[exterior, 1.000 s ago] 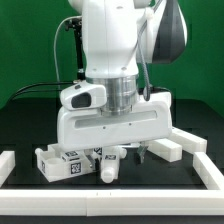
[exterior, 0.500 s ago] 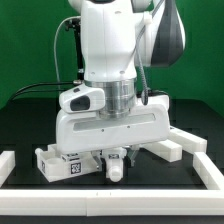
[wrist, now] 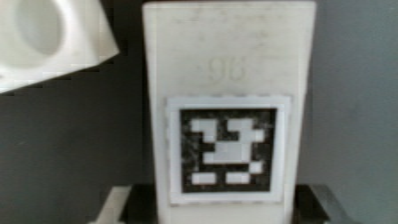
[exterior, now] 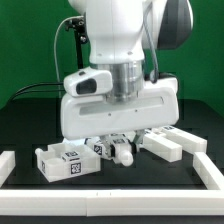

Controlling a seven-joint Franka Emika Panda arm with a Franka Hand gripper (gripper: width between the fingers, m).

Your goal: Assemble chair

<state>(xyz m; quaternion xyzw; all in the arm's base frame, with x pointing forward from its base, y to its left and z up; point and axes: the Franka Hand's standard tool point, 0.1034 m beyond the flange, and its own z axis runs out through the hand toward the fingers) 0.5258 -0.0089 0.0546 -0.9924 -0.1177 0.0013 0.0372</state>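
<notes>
My gripper (exterior: 118,148) is shut on a long white chair part (exterior: 123,156) and holds it just above the black table. In the wrist view this part (wrist: 228,80) fills the middle, with a black-and-white tag (wrist: 226,145) on its face, and the gripper (wrist: 226,206) clamps its near end between two fingers (wrist: 135,205). A white chair block with tags (exterior: 60,161) lies on the exterior view's left of the gripper. Another long white part (exterior: 170,145) lies on the exterior view's right.
A white raised border (exterior: 212,172) runs round the black work area, with a piece at the exterior view's left (exterior: 5,164) and along the front (exterior: 110,197). A curved white part (wrist: 45,45) shows beside the held part in the wrist view.
The wrist has risen a little. The held white part has moved with it, away from the tagged block.
</notes>
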